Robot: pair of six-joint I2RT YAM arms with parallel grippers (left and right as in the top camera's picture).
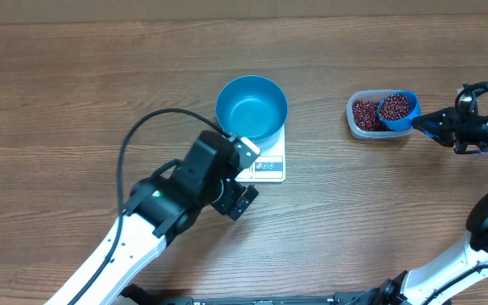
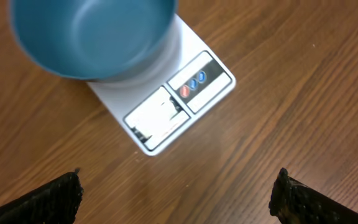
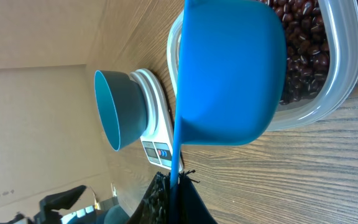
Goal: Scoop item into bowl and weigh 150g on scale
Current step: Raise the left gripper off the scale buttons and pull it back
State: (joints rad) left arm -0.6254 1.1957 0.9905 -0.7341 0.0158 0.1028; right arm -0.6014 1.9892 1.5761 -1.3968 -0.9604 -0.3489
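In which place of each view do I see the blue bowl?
Overhead: bowl at top centre, on the scale.
Left wrist: bowl at upper left, cut by the top edge.
Right wrist: bowl left of centre, seen sideways.
Shared landmark: the white scale under it.

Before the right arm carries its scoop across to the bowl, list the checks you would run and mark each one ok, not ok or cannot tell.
1. The blue bowl sits on the scale: ok.
2. The bowl is empty, ready for its first load: ok.
3. The scoop is filled with beans, at the clear tub: ok.
4. The right tool is shut on the scoop's handle: ok.
5. The left tool is open, holds nothing and is off the bowl: ok.
6. The scale display reads zero: cannot tell, it is too blurred to read.
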